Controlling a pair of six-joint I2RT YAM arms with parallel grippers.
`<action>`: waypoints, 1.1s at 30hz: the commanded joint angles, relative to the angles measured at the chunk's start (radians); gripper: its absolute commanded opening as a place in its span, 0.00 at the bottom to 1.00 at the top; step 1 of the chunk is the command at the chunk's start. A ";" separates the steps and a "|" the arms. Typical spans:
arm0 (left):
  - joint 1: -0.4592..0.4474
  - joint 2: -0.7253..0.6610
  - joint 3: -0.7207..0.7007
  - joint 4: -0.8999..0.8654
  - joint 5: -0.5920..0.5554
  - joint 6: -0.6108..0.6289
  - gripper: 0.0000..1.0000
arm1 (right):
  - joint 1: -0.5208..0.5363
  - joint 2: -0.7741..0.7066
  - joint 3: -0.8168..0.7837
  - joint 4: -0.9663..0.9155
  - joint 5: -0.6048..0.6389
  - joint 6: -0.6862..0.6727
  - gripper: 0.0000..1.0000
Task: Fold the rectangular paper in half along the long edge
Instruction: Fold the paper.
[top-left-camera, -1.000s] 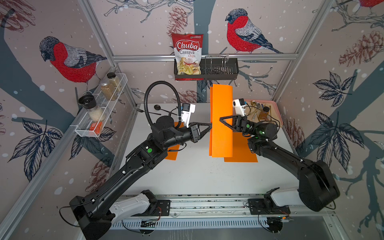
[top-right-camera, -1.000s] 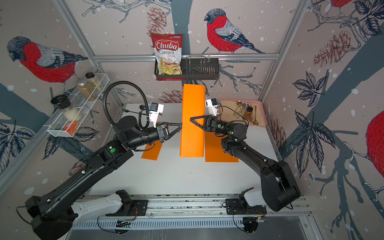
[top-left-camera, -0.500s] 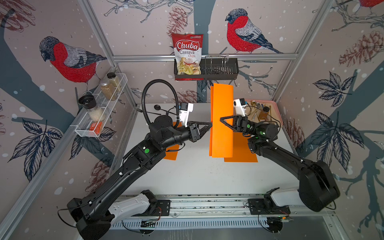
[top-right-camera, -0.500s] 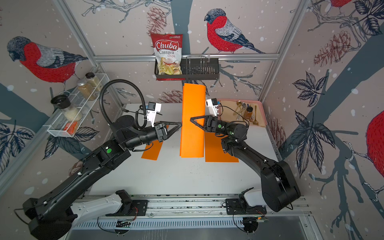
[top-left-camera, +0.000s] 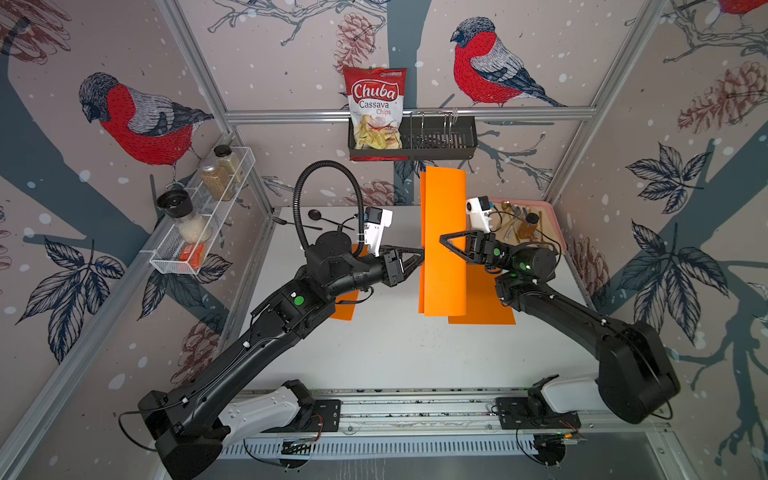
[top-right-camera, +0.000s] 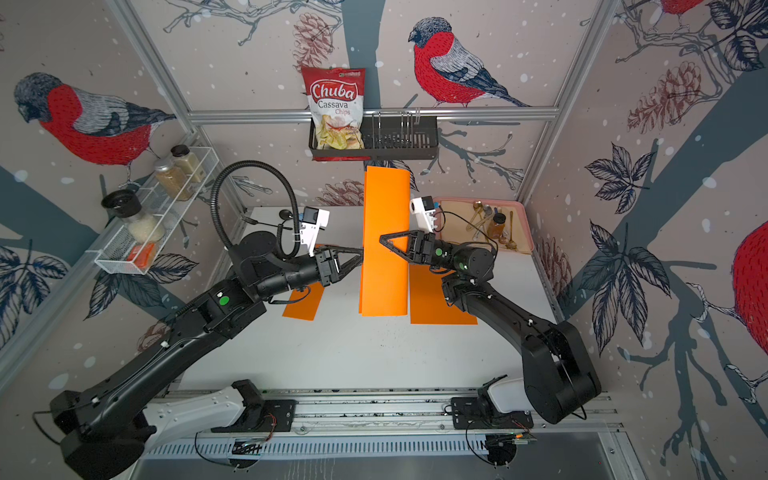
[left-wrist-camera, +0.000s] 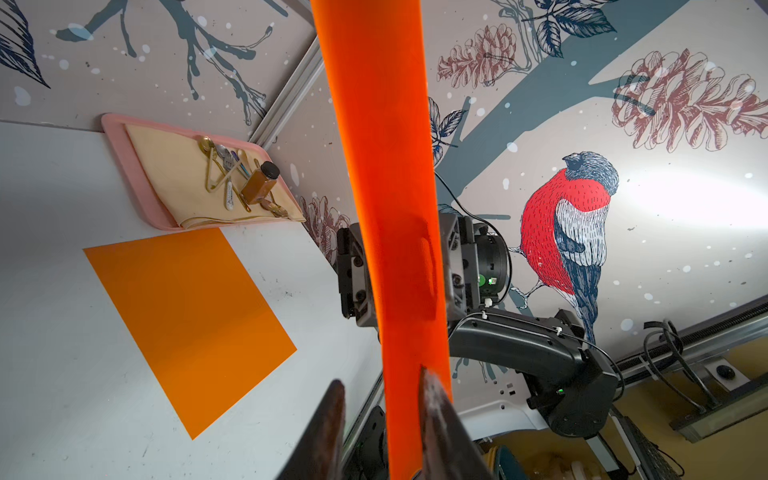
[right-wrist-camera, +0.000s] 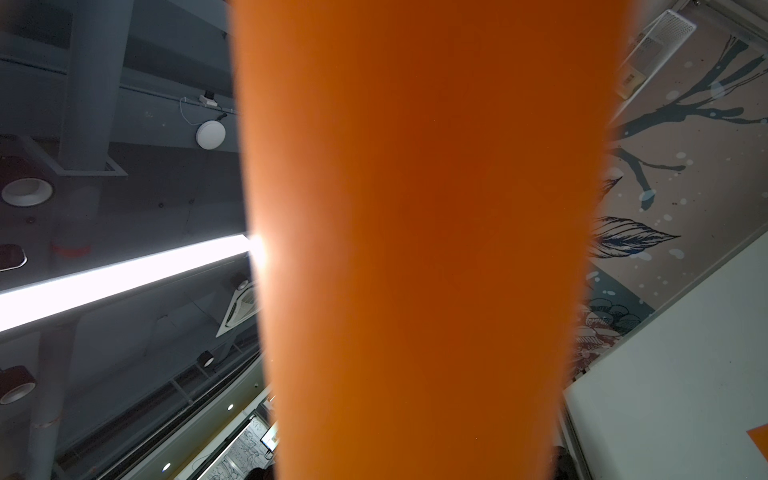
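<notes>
1. Above the middle of the table, the orange paper is up in the air, clear of the surface. It is doubled over lengthwise into a long narrow strip, and both top views show its two layers along one long edge.
2. The right gripper has the strip at about mid-length. One finger lies across the side facing the camera and the other is hidden behind, so the paper hangs from this pinch alone. In the right wrist view the paper fills the middle of the frame and hides the fingers.
3. The left gripper sits at the strip's opposite long edge with its jaws spread. In the left wrist view the paper passes between its fingers. There is a clear gap on one side, and the other finger is at or just beside the sheet.
4. Two more orange pieces lie flat on the table. The right-hand sheet is below and just beside the strip, and the left-hand sheet lies partly under the left arm.
5. At the back right corner, a pink tray carries a cloth, some utensils and a small brown bottle.
6. On the back wall a chips bag stands in a black basket. A wire shelf with jars hangs on the left wall.
</notes>
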 joint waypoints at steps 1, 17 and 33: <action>-0.008 0.004 -0.004 0.047 0.004 -0.007 0.33 | 0.009 -0.005 0.014 0.001 0.007 -0.034 0.32; -0.012 0.001 -0.014 0.047 -0.007 0.000 0.00 | 0.014 -0.056 0.021 -0.188 0.004 -0.167 0.32; -0.013 -0.005 -0.013 0.043 -0.013 0.005 0.00 | 0.007 -0.064 0.015 -0.204 -0.005 -0.182 0.29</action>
